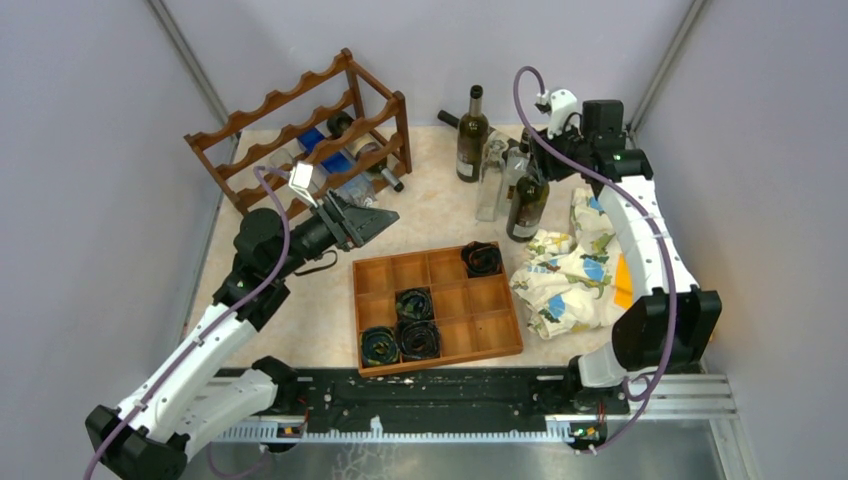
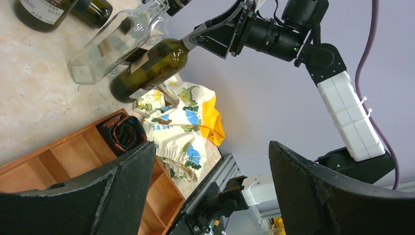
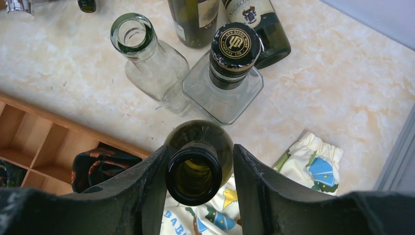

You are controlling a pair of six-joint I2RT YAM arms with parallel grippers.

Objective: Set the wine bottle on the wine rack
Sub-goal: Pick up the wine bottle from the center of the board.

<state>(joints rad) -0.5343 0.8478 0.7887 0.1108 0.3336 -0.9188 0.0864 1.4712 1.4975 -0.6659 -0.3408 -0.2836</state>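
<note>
A dark green wine bottle (image 1: 527, 200) (image 3: 193, 171) (image 2: 151, 66) stands upright and uncorked at the back right, beside other bottles. My right gripper (image 1: 537, 150) (image 3: 200, 149) comes down over it with its fingers on either side of the neck. One finger touches the glass and a narrow gap shows at the other. The reddish-brown wine rack (image 1: 300, 130) stands at the back left, with a few bottles lying in its lower tier. In front of the rack my left gripper (image 1: 375, 222) (image 2: 210, 147) hangs wide open with nothing between its fingers.
Two clear glass bottles (image 3: 147, 54) (image 3: 222, 93) and two more dark bottles (image 1: 472, 135) crowd behind the wine bottle. A dinosaur-print cloth (image 1: 570, 270) lies to its right. An orange-brown compartment tray (image 1: 450, 362) holding several rolled dark items sits mid-table.
</note>
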